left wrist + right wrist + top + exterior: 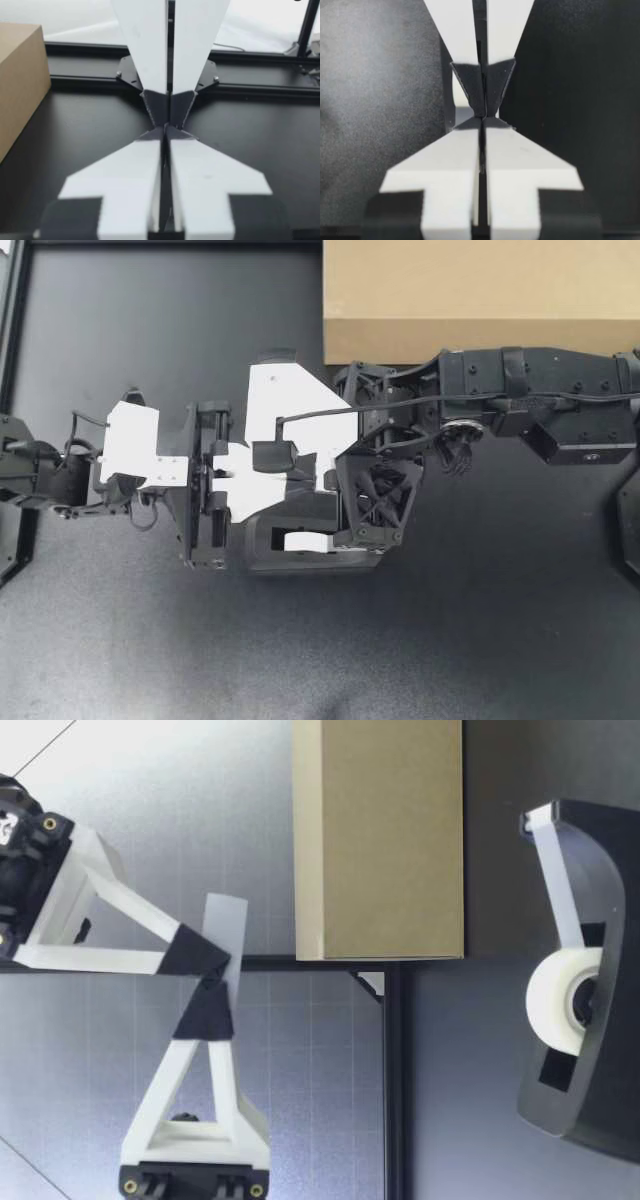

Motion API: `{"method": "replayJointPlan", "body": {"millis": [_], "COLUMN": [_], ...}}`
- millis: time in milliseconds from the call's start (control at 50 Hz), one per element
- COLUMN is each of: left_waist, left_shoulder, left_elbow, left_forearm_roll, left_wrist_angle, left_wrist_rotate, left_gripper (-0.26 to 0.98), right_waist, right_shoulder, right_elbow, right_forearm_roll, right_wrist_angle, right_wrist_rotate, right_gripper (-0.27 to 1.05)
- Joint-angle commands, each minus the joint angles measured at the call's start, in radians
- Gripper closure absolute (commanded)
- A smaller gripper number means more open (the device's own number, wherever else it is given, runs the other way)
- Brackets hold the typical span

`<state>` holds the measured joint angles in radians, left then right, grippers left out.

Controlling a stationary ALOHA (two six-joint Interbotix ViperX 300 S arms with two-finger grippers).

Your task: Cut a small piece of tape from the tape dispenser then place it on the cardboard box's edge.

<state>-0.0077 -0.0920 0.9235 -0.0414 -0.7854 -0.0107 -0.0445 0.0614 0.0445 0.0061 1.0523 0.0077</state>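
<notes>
Noting tape strip as light, limp, sticky, likely to curl; best gripped at its ends. Pinched tight by left end effector and right end effector, aloft over table, apart from cardboard box, near tape dispenser.

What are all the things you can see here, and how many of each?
Cardboard box: 1, brown, standing on the table beside my right arm.
Tape dispenser: 1, black, on the table below the claws, apart from the box.
Roll of tape: 1, white, in the dispenser.
Piece of tape: 1, whitish and see-through, up in the air between the two claws.
Table: 1, dark grey, under everything.
Left claw: 1, white fingers with black tips, shut on the tape piece.
Right claw: 1, same colours, shut on the tape piece too, tip to tip with the left.
</notes>
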Motion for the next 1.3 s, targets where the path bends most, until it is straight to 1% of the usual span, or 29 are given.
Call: {"method": "replayJointPlan", "body": {"millis": [0, 120, 180, 260, 340, 560, 640, 700, 740, 760, 820, 840, 900, 920, 1000, 1040, 1080, 1160, 1280], "left_waist": [-0.003, -0.002, -0.003, -0.002, -0.005, -0.006, 0.003, 0.018, 0.028, 0.035, 0.051, 0.055, 0.069, 0.075, 0.097, 0.110, 0.127, 0.160, 0.198], "left_shoulder": [-0.020, -0.021, -0.021, -0.021, -0.021, -0.017, -0.006, 0.006, 0.012, 0.018, 0.031, 0.037, 0.049, 0.055, 0.074, 0.086, 0.103, 0.133, 0.178], "left_elbow": [-0.009, -0.011, -0.011, -0.009, -0.009, -0.005, -0.002, -0.005, -0.009, -0.012, -0.028, -0.037, -0.055, -0.066, -0.101, -0.121, -0.138, -0.167, -0.199], "left_forearm_roll": [0.003, 0.005, 0.003, 0.005, 0.003, 0.000, -0.025, -0.084, -0.140, -0.187, -0.293, -0.342, -0.439, -0.482, -0.586, -0.624, -0.643, -0.643, -0.641], "left_wrist_angle": [-0.005, -0.003, -0.003, -0.003, -0.003, -0.003, -0.003, -0.005, -0.006, -0.011, -0.018, -0.021, -0.025, -0.028, -0.037, -0.040, -0.040, -0.038, -0.037], "left_wrist_rotate": [-0.002, 0.000, 0.000, -0.002, -0.002, 0.000, -0.003, -0.005, -0.005, -0.005, -0.005, -0.005, -0.012, -0.021, -0.061, -0.098, -0.144, -0.245, -0.391], "left_gripper": [0.83, 0.83, 0.83, 0.83, 0.83, 0.83, 0.83, 0.83, 0.83, 0.83, 0.83, 0.83, 0.83, 0.83, 0.83, 0.83, 0.83, 0.83, 0.83], "right_waist": [-0.003, -0.002, -0.002, -0.002, -0.003, -0.003, -0.006, -0.011, -0.014, -0.017, -0.026, -0.029, -0.044, -0.054, -0.089, -0.115, -0.137, -0.195, -0.267], "right_shoulder": [-0.028, -0.028, -0.023, -0.015, -0.011, -0.032, -0.060, -0.092, -0.114, -0.132, -0.169, -0.183, -0.229, -0.249, -0.301, -0.327, -0.342, -0.370, -0.380], "right_elbow": [-0.028, -0.026, -0.025, -0.023, -0.023, -0.015, 0.006, 0.034, 0.055, 0.075, 0.123, 0.141, 0.210, 0.238, 0.325, 0.374, 0.411, 0.503, 0.597], "right_forearm_roll": [0.000, -0.002, -0.002, -0.005, -0.020, -0.078, -0.092, -0.103, -0.112, -0.121, -0.147, -0.155, -0.189, -0.204, -0.249, -0.272, -0.284, -0.305, -0.305], "right_wrist_angle": [-0.005, -0.009, -0.009, -0.009, -0.011, -0.012, -0.023, -0.048, -0.069, -0.089, -0.138, -0.156, -0.229, -0.264, -0.379, -0.449, -0.505, -0.649, -0.831], "right_wrist_rotate": [0.002, 0.005, 0.006, 0.009, 0.018, 0.044, 0.054, 0.071, 0.083, 0.095, 0.120, 0.129, 0.166, 0.184, 0.235, 0.262, 0.279, 0.307, 0.310], "right_gripper": [0.85, 0.75, 0.65, 0.48, 0.37, 0.37, 0.37, 0.37, 0.37, 0.37, 0.37, 0.37, 0.37, 0.37, 0.37, 0.39, 0.40, 0.45, 0.55]}}
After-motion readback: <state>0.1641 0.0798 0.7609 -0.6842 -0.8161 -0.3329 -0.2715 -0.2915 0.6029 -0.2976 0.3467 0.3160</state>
